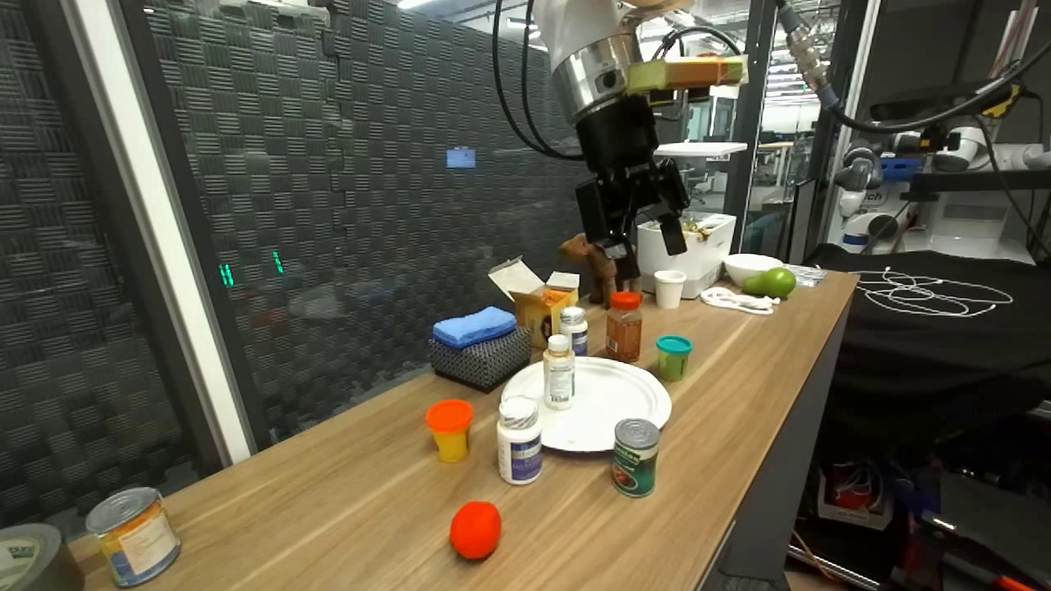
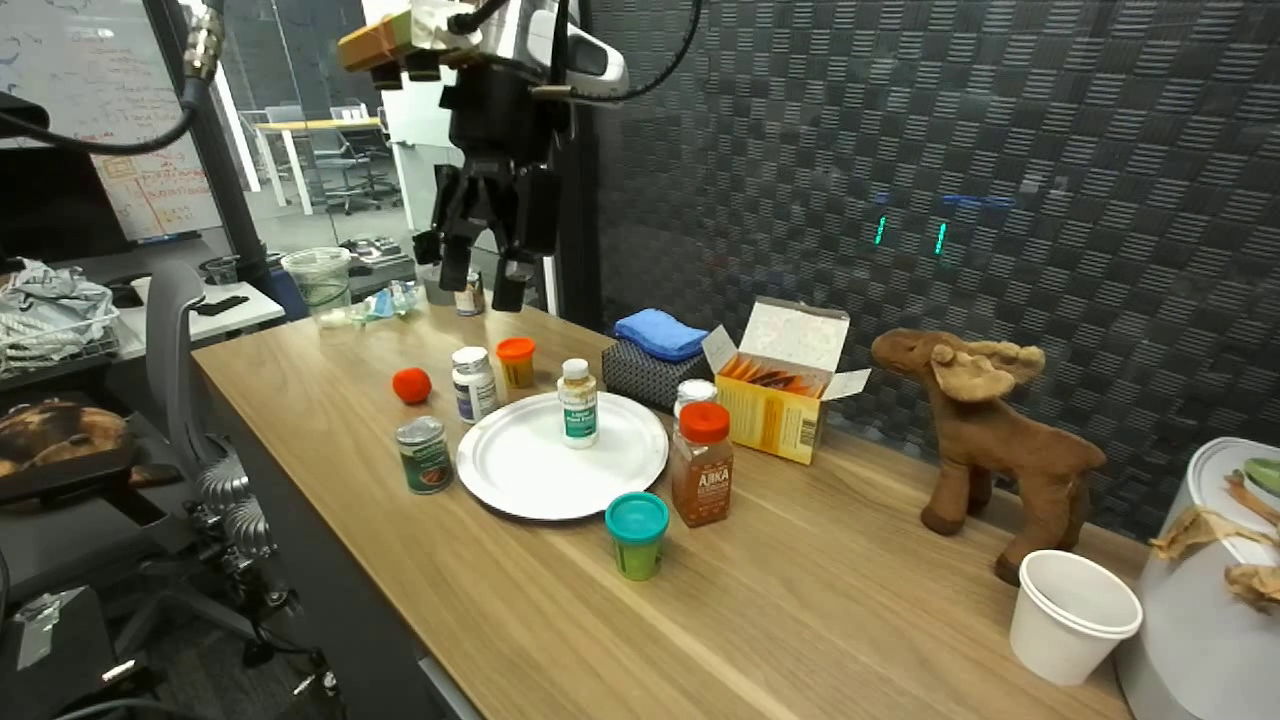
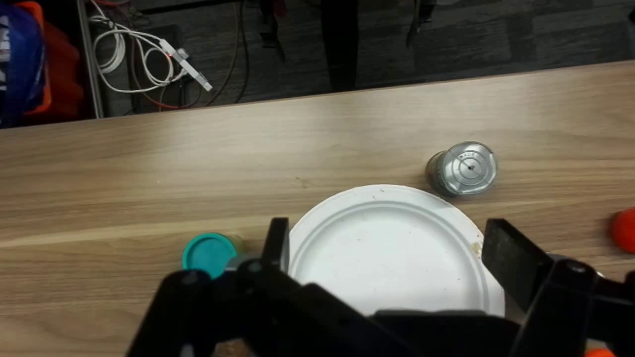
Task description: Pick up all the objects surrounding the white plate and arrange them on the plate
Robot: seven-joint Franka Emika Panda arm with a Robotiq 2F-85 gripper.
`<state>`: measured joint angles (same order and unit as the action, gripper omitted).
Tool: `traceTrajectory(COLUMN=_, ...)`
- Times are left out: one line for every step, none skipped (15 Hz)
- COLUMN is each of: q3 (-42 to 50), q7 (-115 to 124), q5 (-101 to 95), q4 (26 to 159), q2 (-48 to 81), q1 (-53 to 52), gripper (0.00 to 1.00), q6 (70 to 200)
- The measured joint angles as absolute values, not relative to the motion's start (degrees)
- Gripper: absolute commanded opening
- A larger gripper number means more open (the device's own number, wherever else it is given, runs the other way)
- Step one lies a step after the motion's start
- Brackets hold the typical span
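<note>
The white plate [image 1: 612, 402] [image 2: 510, 480] [image 3: 392, 258] lies on the wooden table. A white-capped bottle [image 1: 558, 377] [image 2: 578, 410] stands upright on it, hidden in the wrist view. Around the plate stand a green tin can [image 1: 635, 460] [image 2: 424, 456] [image 3: 464, 168], a white purple-labelled bottle [image 1: 520, 447] [image 2: 473, 385], an orange-lidded yellow tub [image 1: 450, 431] [image 2: 516, 362], a teal-lidded green tub [image 1: 674, 359] [image 2: 637, 540] [image 3: 210, 254], a red-capped jar [image 1: 624, 328] [image 2: 702, 470], another white bottle [image 1: 574, 331] [image 2: 694, 393] and a red ball [image 1: 475, 530] [image 2: 411, 386] [image 3: 626, 230]. My gripper [image 1: 651, 256] [image 2: 482, 292] [image 3: 386, 225] is open and empty, high above the table.
A blue cloth [image 1: 474, 326] on a dark box [image 1: 484, 357], an open yellow box [image 2: 770, 415] and a brown toy moose [image 2: 1000, 440] stand along the wall. White cups [image 2: 1070, 620] and a white planter [image 1: 690, 250] are at an end. Another tin [image 1: 134, 538] stands apart.
</note>
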<state>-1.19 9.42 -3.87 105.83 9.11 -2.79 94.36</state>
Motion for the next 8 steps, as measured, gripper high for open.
traceTrajectory(q3=-1.23, q7=10.22, q5=-5.51, q4=106.03, q2=9.37, q1=-3.03, gripper=1.00, q6=94.58)
traceTrajectory(q3=-1.31, q7=12.04, q5=-7.97, q4=106.29, q2=9.77, q1=-3.43, gripper=1.00, q6=95.87)
traceTrajectory(q3=-1.39, q7=13.84, q5=-10.62, q4=106.66, q2=10.15, q1=-3.97, gripper=1.00, q6=97.73)
traceTrajectory(q3=-1.52, q7=15.72, q5=-13.38, q4=106.97, q2=10.58, q1=-4.59, gripper=1.00, q6=99.36)
traceTrajectory(q3=-1.64, q7=17.65, q5=-16.20, q4=107.09, q2=11.08, q1=-5.29, gripper=1.00, q6=100.75)
traceTrajectory(q3=-1.75, q7=18.92, q5=-18.97, q4=107.10, q2=11.57, q1=-5.98, gripper=1.00, q6=102.43)
traceTrajectory(q3=-1.80, q7=19.79, q5=-21.45, q4=107.09, q2=12.08, q1=-6.58, gripper=1.00, q6=104.69)
traceTrajectory(q3=-1.80, q7=20.47, q5=-23.38, q4=107.05, q2=12.60, q1=-6.91, gripper=1.00, q6=107.52)
